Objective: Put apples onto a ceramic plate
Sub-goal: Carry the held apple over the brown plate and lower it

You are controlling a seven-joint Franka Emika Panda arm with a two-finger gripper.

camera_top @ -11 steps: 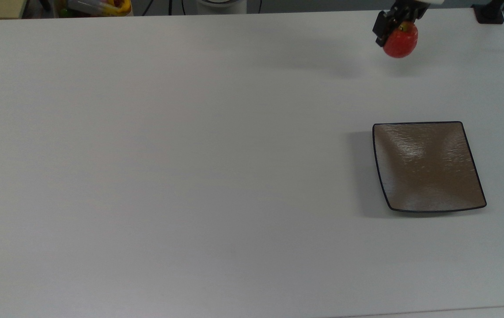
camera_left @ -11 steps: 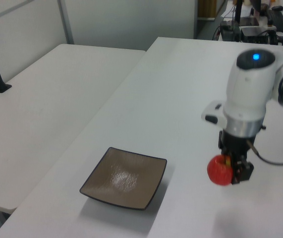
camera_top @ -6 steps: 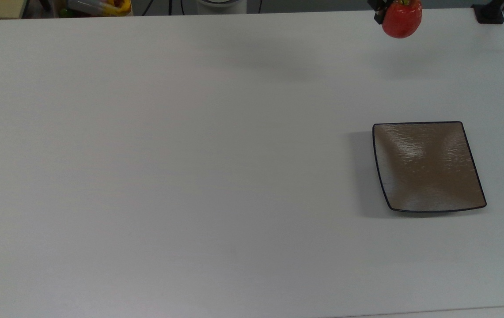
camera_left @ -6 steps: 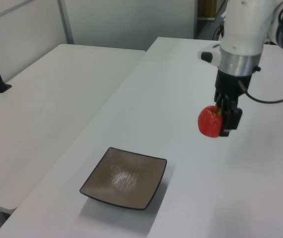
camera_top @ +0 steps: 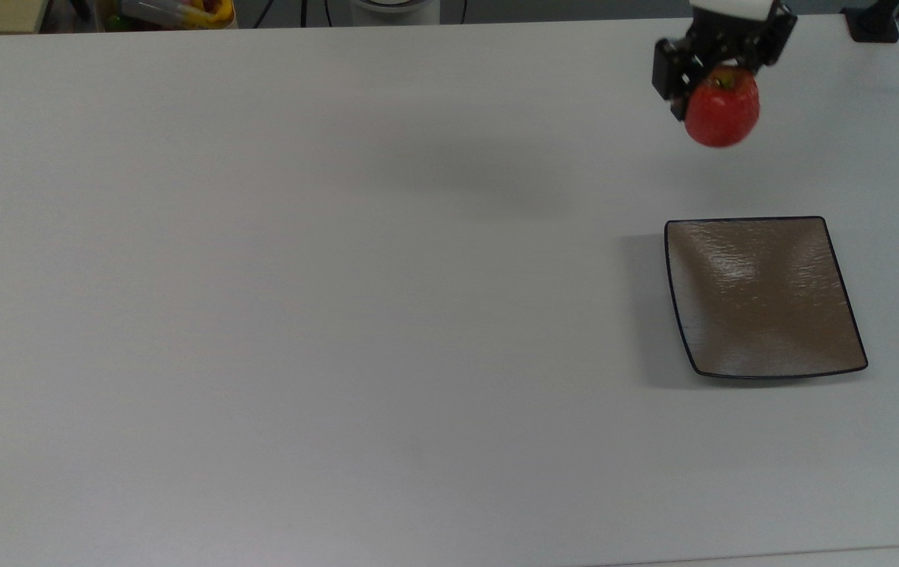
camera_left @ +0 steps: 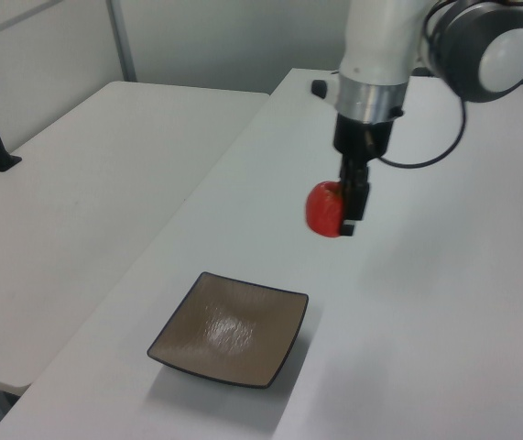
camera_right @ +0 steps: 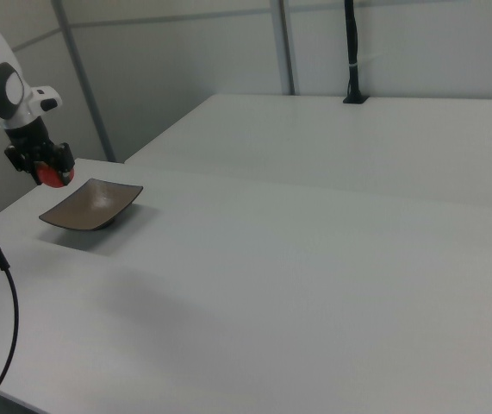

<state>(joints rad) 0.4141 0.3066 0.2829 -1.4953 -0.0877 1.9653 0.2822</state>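
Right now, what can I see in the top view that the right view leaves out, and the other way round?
The top view alone shows yellow clutter beyond the table's far edge and the apple's greenish stem end. The right view alone shows a second table behind, a black pole standing on it, and a loose black cable. Both show the red apple held in the tool, off the table, and the bare brown plate.

Red apple point(camera_top: 722, 116) in the gripper point(camera_top: 721, 75), above the table point(camera_top: 339, 276), short of the square plate point(camera_top: 764, 299)
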